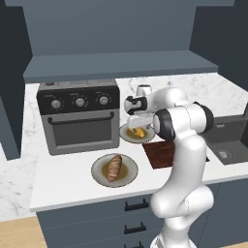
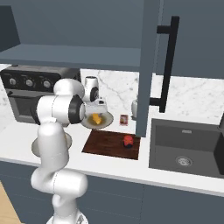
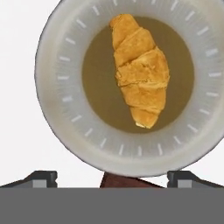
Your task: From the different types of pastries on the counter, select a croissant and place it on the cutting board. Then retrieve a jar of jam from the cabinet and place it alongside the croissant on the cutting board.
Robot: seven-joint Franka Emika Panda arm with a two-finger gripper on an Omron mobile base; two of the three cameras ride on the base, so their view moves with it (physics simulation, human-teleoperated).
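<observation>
gripper point(image 3: 112, 177) above white counter point(image 1: 68, 181)

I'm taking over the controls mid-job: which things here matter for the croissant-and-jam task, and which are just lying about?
Job things:
croissant on its plate, under the open claw
cutting board
jar of jam, already on the board
cabinet

Lying about:
brown striped pastry
toaster oven
red packet
sink

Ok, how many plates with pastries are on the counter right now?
2. One plate holds the croissant, under the gripper, beside the board. The other plate holds the brown loaf, nearer the counter's front, before the oven.
</observation>
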